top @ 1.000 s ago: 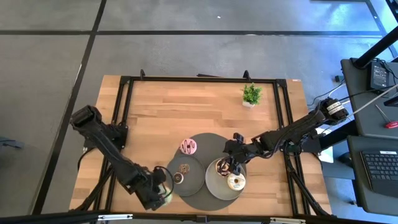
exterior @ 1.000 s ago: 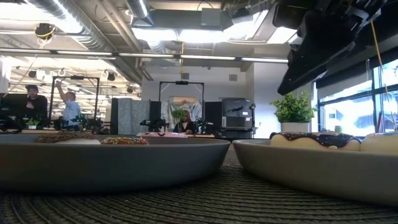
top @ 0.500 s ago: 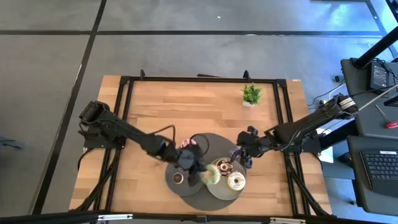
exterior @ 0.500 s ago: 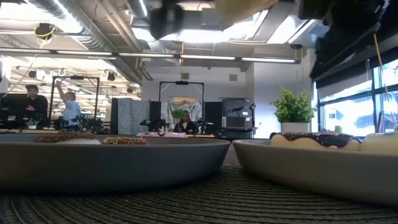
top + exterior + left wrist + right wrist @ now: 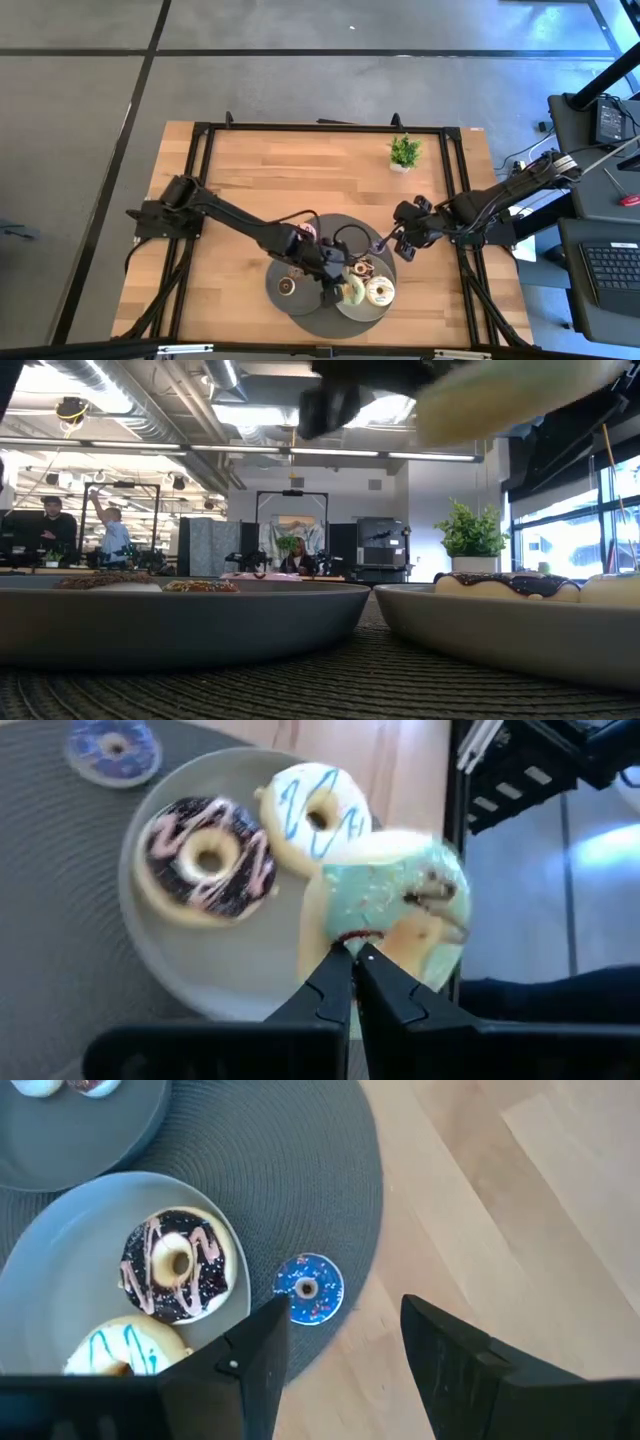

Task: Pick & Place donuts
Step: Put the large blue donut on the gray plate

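Now our left claw [image 5: 352, 958] pinching the green donut [image 5: 395, 910] over the grey plate [image 5: 205, 970], beside the chocolate donut [image 5: 208, 857] and white donut [image 5: 316, 812], our right claw [image 5: 335, 1355] spread wide, near a small blue donut [image 5: 308, 1288] on the mat [image 5: 290, 1170].

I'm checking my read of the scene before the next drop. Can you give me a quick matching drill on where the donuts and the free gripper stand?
Things:
1. green donut
2. chocolate donut
3. mini blue donut
4. right gripper

States:
a. lies on the woven mat, off the plates
b. open, holds nothing
c. lifted, pinched in the left gripper
d. lies on the grey plate beside the white donut

Pairs: 1-c, 2-d, 3-a, 4-b
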Robot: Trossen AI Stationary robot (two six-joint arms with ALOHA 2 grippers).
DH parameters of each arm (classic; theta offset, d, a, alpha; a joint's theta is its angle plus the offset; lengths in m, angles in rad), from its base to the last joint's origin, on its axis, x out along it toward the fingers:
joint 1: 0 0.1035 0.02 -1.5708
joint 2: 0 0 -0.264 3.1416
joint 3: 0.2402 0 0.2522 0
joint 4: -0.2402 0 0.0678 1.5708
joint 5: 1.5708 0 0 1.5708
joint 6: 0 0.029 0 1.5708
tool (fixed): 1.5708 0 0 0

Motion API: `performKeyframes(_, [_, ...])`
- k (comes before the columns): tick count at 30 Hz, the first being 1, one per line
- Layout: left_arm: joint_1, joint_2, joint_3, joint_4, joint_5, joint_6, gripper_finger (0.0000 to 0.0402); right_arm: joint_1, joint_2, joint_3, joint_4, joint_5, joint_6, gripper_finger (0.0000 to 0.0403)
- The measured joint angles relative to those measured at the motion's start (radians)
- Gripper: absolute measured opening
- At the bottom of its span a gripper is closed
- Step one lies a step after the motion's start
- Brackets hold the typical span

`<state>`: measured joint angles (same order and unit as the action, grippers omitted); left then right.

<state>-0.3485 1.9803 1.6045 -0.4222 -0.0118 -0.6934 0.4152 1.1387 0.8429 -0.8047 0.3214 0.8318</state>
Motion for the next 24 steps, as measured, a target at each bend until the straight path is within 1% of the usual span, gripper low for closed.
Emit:
performKeyframes(4, [0.0, 0.071, 0.036, 0.004, 0.034, -0.02, 0.0002, 0.0, 0.0, 0.0, 0.0, 0.01, 0.006, 0.0193])
performKeyframes(11, [-0.003, 0.168, 0.085, 0.005, 0.03, -0.079, 0.0002, 0.0, 0.0, 0.0, -0.001, 0.011, 0.053, 0.0193])
performKeyframes(14, [-0.003, 0.187, 0.085, -0.003, 0.03, -0.113, 0.0002, 0.0, 0.0, 0.0, 0.0, 0.01, 0.058, 0.0193])
performKeyframes(24, [-0.003, 0.219, 0.086, -0.003, 0.006, -0.16, 0.0008, 0.0, 0.0, 0.0, 0.001, 0.009, 0.057, 0.0193])
